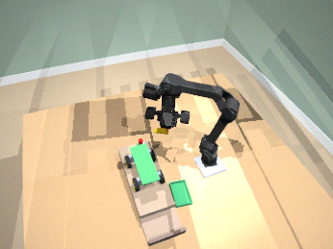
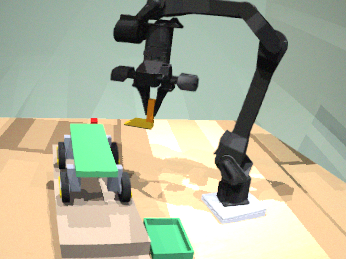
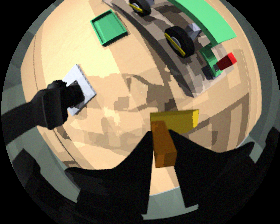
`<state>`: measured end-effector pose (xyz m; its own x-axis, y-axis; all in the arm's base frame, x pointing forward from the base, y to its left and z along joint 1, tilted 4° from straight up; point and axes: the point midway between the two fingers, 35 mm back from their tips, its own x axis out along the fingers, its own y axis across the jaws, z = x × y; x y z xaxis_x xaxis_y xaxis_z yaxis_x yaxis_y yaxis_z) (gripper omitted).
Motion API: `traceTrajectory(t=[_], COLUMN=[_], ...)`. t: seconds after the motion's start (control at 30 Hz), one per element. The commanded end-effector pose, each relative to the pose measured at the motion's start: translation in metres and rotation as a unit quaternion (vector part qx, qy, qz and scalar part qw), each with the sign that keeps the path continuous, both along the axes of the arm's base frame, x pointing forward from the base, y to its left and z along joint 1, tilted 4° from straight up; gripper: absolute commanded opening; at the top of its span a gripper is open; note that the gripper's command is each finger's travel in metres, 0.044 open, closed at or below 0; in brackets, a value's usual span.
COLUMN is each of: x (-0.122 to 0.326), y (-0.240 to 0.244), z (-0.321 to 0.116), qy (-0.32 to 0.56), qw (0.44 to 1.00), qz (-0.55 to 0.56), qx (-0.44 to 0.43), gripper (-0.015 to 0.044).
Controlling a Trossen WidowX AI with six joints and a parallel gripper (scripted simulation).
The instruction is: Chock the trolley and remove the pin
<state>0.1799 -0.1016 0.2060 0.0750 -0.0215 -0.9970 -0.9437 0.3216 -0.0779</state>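
My gripper (image 1: 166, 126) (image 2: 151, 112) (image 3: 159, 133) is shut on the upright orange handle of the chock. The chock's yellow wedge (image 1: 162, 131) (image 2: 140, 123) (image 3: 175, 121) hangs in the air below the fingertips, to the right of the ramp's uphill end in the top and exterior views. The trolley (image 1: 144, 164) (image 2: 92, 148) (image 3: 210, 22) with its green deck stands on the ramp (image 1: 154, 202) (image 2: 100, 223). The red-headed stop pin (image 1: 140, 140) (image 2: 94, 121) (image 3: 227, 61) stands at the trolley's uphill end. The chock's black rubber base cannot be made out.
The green tray (image 1: 181, 193) (image 2: 167, 237) (image 3: 109, 27) lies beside the ramp, on the side of the arm's base. The white base plate (image 1: 217, 169) (image 2: 212, 205) under the arm is farther right in the top and exterior views. The gripper is higher than the trolley deck.
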Motion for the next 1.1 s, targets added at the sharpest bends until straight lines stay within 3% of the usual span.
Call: traceTrajectory(t=[0.0,0.43,0.87,1.07], x=[0.0008,0.0009,0.0009,0.0009], y=[0.0003,0.0003,0.0002,0.0002], z=[0.0021,0.0021,0.0022,0.0022], qy=[-0.003,-0.007,-0.01,-0.011], qw=[0.998,0.961,0.877,0.865], qz=[-0.055,-0.274,-0.478,-0.5], qx=[0.005,0.022,0.037,0.039], gripper=[0.0,0.0,0.0,0.0])
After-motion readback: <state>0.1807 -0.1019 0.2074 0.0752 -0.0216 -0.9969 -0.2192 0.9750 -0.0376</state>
